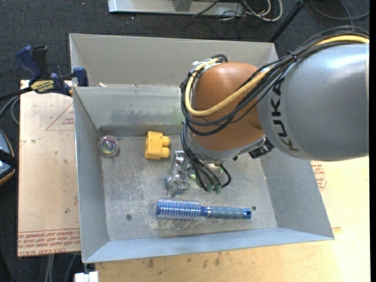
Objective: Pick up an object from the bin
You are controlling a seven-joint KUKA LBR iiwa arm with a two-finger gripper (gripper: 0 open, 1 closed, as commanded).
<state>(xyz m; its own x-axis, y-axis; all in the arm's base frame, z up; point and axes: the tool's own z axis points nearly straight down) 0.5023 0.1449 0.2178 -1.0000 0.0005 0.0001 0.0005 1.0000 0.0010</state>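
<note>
My gripper [178, 180] hangs low over the middle of the bin floor, its metal fingertips showing below the orange cover. Just in front of it lies a blue hairbrush [201, 211], lengthwise along the near wall, bristle head to the left and handle to the right. A yellow plastic block [156, 145] sits a little behind and to the left of the fingertips. I see nothing between the fingers.
A small shiny, iridescent ball [108, 145] rests near the bin's left wall at the back. The arm with its orange cover and cables hangs over the bin's right half. The floor to the left of the hairbrush is bare grey metal.
</note>
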